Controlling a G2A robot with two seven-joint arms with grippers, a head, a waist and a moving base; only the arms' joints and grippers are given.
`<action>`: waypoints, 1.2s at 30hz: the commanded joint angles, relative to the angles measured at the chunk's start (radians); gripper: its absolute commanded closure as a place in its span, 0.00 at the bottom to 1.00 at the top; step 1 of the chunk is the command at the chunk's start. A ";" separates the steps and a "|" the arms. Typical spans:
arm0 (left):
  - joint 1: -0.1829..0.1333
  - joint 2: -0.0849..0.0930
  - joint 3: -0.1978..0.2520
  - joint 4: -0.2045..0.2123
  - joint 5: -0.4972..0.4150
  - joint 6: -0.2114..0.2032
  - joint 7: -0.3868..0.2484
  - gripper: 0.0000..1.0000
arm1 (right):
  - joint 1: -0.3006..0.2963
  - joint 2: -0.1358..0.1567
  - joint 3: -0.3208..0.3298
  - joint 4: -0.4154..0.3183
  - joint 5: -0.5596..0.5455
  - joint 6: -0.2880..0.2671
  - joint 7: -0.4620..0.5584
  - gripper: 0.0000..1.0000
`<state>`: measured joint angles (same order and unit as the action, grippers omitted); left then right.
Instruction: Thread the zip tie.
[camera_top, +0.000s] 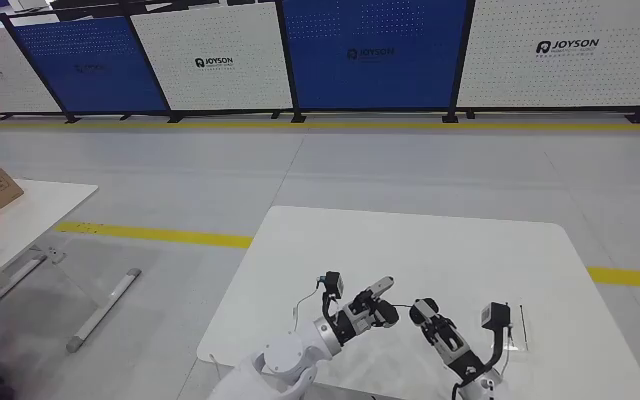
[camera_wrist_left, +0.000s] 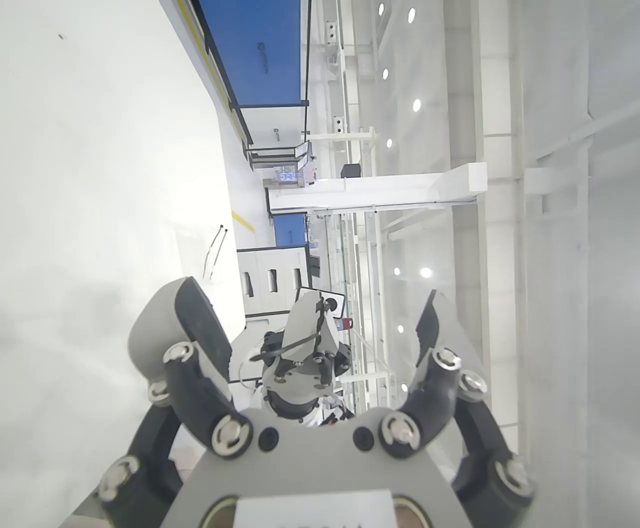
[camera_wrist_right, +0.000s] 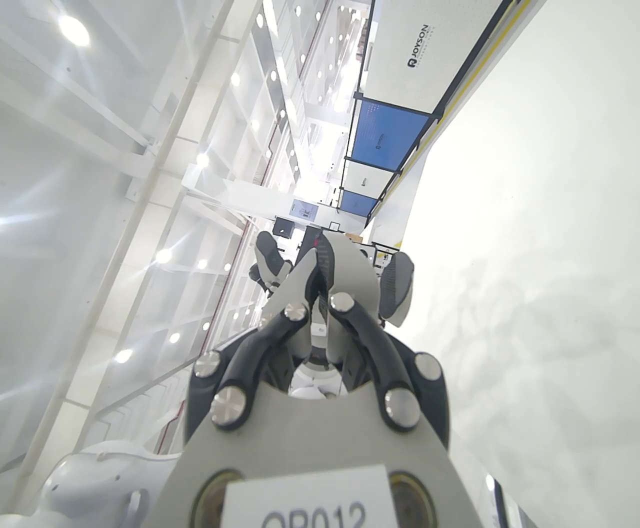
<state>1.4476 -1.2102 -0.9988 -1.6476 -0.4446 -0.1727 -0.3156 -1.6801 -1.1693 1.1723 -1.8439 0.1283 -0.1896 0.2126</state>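
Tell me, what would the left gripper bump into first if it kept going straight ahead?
Probably the right gripper: it sits straight ahead, framed between the left gripper's open fingers. Depth is hard to judge, though from above they look close.

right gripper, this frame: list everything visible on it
The right gripper has two light grey fingers with dark ribbed pads, driven by black linkages with silver bolts from a grey base plate. Its jaws are shut, tips together. It sits over the near part of the white table, facing the open left gripper close by. A thin black zip tie runs across its fingers, seemingly pinched; the contact itself is hard to see.
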 joint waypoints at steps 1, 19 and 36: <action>0.002 0.000 0.002 0.000 0.005 -0.005 0.001 0.51 | 0.000 0.000 0.000 0.001 -0.009 0.009 -0.003 1.00; 0.016 0.006 -0.001 -0.021 0.029 -0.012 -0.049 0.62 | 0.006 -0.003 -0.003 0.002 -0.045 0.046 -0.003 1.00; 0.025 0.014 -0.008 -0.033 0.065 -0.011 -0.073 1.00 | 0.006 -0.003 -0.003 0.002 -0.045 0.046 -0.003 1.00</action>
<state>1.4719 -1.1959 -1.0068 -1.6808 -0.3811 -0.1837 -0.3888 -1.6737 -1.1725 1.1695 -1.8417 0.0834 -0.1439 0.2096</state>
